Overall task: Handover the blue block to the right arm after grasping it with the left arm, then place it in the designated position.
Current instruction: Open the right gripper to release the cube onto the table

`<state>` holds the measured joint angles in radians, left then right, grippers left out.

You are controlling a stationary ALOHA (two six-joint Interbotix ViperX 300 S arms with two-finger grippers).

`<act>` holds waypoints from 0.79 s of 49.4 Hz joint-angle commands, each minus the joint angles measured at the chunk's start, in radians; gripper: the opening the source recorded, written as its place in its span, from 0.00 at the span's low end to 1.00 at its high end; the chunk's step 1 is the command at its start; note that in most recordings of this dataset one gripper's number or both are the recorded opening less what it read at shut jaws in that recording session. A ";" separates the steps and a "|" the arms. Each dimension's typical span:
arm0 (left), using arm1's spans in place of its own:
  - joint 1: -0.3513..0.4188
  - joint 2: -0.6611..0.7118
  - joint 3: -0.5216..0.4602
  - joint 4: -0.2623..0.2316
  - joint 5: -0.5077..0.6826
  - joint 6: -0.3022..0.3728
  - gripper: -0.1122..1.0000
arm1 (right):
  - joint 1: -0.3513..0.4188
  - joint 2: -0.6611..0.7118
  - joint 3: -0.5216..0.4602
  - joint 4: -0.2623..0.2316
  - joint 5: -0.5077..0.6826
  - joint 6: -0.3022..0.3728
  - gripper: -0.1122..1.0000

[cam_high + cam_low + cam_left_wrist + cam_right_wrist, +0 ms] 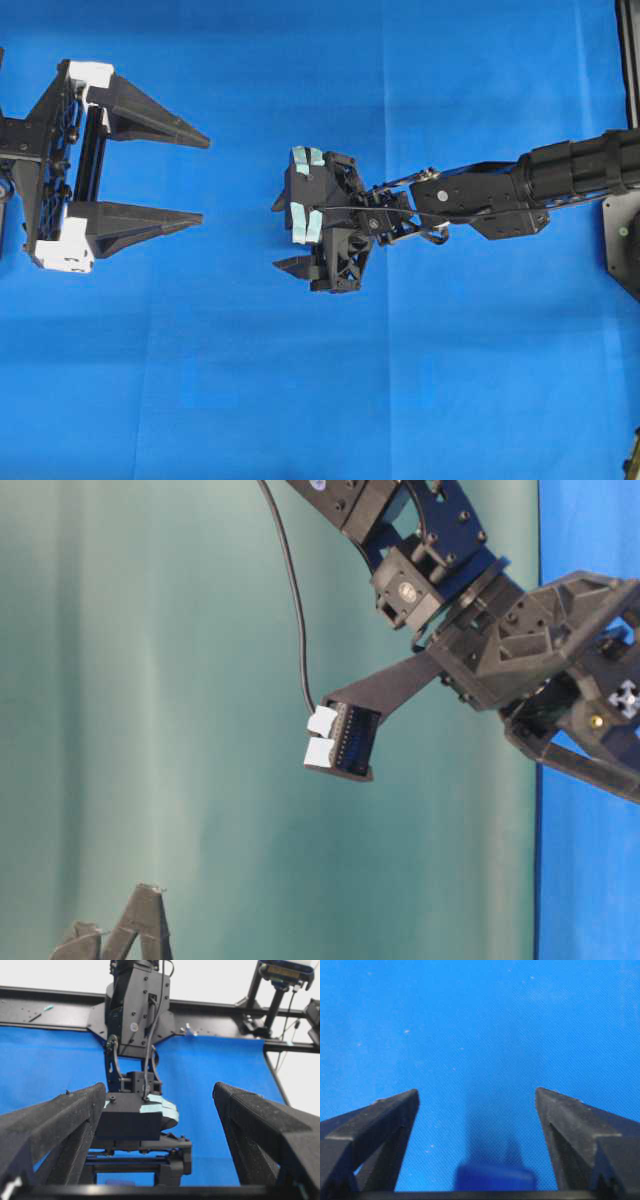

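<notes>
We had right claw (290, 235) spread wide, pointing down over blue cloth (300, 400); blue block (495, 1177) lay loose between its fingers; left claw (200, 178) wide, empty, well apart; our advice: lift straight up, no nudging block.

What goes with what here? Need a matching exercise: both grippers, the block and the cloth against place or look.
Things:
1. left gripper
2. right gripper
3. blue block
4. blue cloth

Descriptions:
A. mint-green pieces on its body, over the middle of the overhead view
B. covers the table
C. white pieces on its body, open wide at the left edge of the overhead view
D. at the bottom of the right wrist view, between two spread fingers

Pairs: 1-C, 2-A, 3-D, 4-B
</notes>
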<state>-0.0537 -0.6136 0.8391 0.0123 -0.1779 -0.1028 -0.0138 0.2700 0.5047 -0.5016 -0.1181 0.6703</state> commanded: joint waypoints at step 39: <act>-0.003 -0.005 -0.021 0.002 -0.006 0.000 0.94 | 0.034 -0.298 -0.002 0.005 0.225 0.002 0.88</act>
<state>-0.0537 -0.6151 0.8391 0.0123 -0.1779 -0.1028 0.0123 0.0353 0.5077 -0.5001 0.0798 0.6688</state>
